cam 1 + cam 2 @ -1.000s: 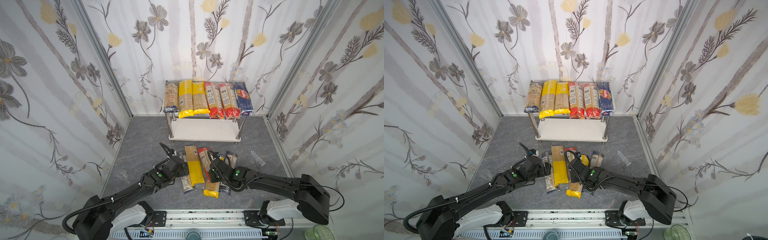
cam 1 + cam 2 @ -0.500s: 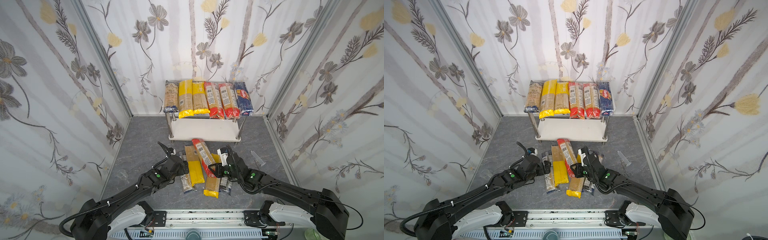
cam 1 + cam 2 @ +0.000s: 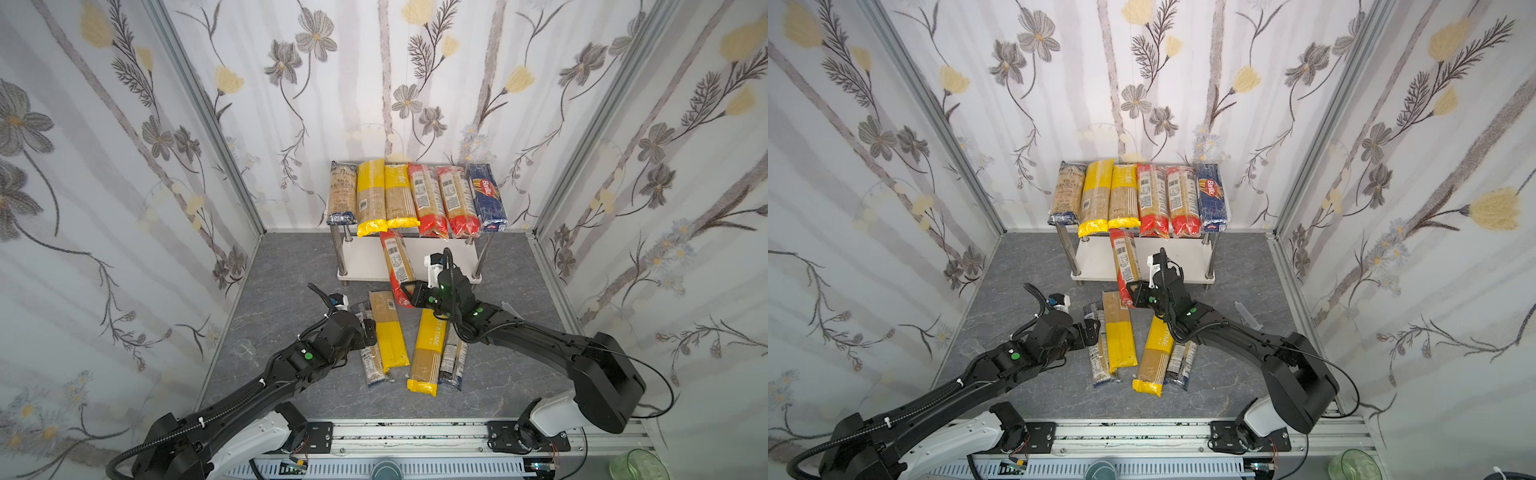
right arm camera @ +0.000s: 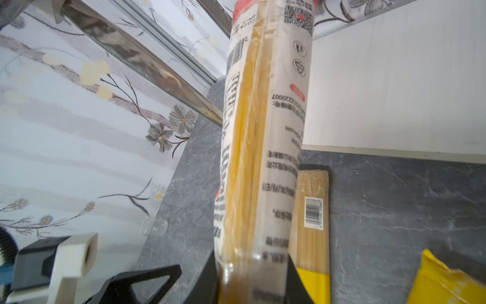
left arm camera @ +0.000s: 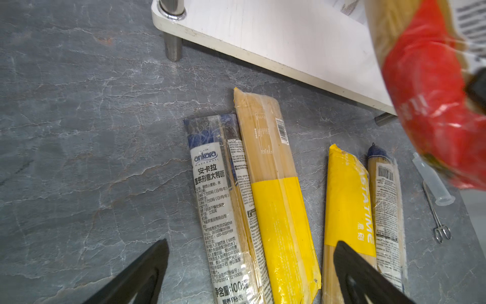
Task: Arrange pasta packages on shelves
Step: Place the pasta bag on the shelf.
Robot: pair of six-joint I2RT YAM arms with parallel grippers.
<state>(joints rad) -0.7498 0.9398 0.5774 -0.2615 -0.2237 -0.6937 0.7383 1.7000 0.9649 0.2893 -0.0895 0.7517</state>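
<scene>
Red pack (image 3: 398, 266) is gripped in right claw (image 3: 406, 293), mid-frame; left claw (image 3: 370, 330) is open. 6 packs (image 3: 399, 191) top the shelves (image 3: 365, 262); 4 packs (image 3: 388, 332) wait on table (image 3: 291, 270).

Glossy, crinkled plastic film wraps the pasta packages (image 3: 388, 332); shelves (image 3: 361, 262) at twelve o'clock are smooth matt white, with shiny metal legs (image 3: 339, 249); floor (image 3: 282, 270) matt grey stone-look

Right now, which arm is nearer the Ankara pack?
Left arm. Its jaws stand open above the Ankara pack; the right arm is at the shelves, jaws shut on a red-ended pack.
</scene>
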